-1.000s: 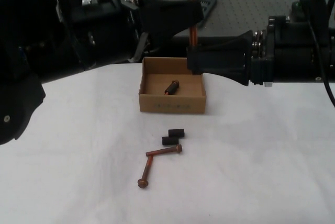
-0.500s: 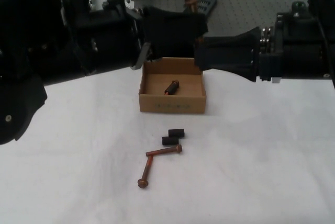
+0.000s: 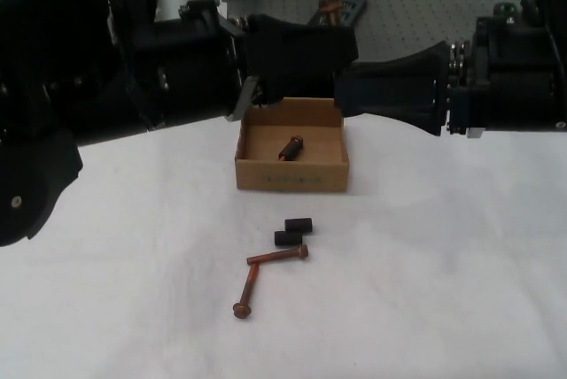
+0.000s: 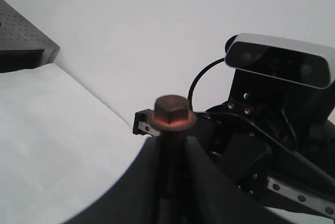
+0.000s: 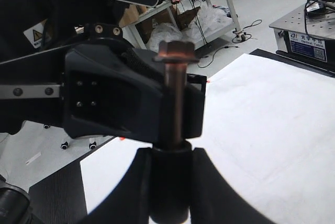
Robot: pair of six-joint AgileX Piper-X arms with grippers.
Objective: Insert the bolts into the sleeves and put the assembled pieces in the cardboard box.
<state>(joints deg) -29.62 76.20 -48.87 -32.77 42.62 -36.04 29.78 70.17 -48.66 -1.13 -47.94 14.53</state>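
One bolt (image 4: 171, 145) clenched in left fingers (image 4: 138, 182), sleeve (image 5: 170, 182) in right fingers (image 5: 131, 192), white cloth (image 3: 443, 264) nearby.

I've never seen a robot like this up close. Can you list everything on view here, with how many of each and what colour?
box: one, brown cardboard, back edge of the cloth.
assembled piece: one, black sleeve on a bolt, lying in the box.
loose sleeves: two, black, close together in front of the box.
loose bolts: two, coppery, just nearer than the loose sleeves.
cloth: one, white, over the bench.
held bolt: one, coppery, shank entering the held sleeve.
held sleeve: one, black.
left claw: one, black, shut on the held bolt.
right claw: one, black, shut on the held sleeve.
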